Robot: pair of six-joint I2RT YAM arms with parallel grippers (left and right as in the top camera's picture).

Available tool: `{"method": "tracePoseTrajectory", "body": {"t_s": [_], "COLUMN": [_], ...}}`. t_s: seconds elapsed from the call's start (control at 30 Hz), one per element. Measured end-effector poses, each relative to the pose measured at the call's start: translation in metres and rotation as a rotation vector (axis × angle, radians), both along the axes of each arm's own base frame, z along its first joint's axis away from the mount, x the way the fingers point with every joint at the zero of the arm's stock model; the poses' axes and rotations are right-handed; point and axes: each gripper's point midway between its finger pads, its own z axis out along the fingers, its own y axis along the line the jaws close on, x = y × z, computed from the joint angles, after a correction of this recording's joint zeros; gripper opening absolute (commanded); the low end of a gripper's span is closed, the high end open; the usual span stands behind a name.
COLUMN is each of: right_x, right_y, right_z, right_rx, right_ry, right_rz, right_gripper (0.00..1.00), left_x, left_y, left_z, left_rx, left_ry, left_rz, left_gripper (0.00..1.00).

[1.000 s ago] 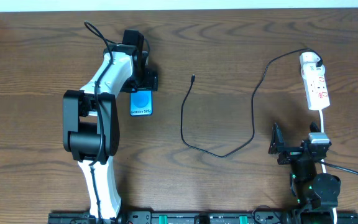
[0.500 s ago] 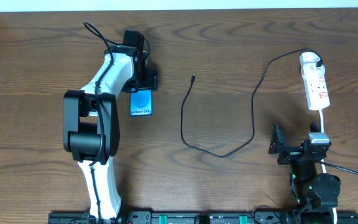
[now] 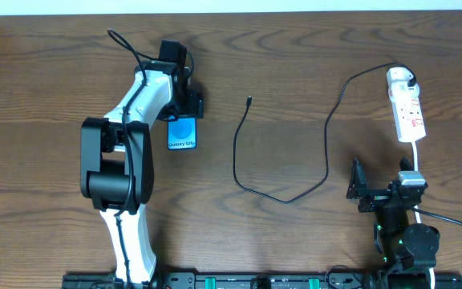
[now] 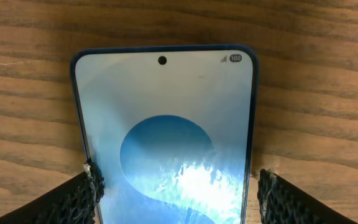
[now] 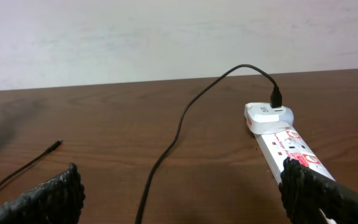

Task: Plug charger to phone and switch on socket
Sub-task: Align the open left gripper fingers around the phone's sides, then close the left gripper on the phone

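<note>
Left gripper brackets the phone near the table's far edge, grip uncertain, apparently to steady it; right gripper gapes.

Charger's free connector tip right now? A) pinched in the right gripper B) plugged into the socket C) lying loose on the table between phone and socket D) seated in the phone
C: overhead, the charger's tip lies bare on the table, well apart from the phone, nothing holding it.
</note>
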Motion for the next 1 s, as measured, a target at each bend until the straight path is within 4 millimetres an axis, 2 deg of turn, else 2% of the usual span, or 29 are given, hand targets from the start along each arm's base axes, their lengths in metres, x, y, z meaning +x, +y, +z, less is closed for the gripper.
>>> {"method": "tracePoseTrajectory", "body": {"t_s": [1.0], "right_x": [0.0000], "right_y": [0.0000], "right_z": [0.0000], "right_rx": [0.000], "right_ry": [0.000], "right_rz": [0.000], "right_gripper": [0.99], "left_x": [-0.0043], "left_y": [0.0024], "left_z": [-0.0006], "left_rx": [0.016], "left_ry": [0.000], "left_rz": [0.000], "left_gripper": [0.82]}}
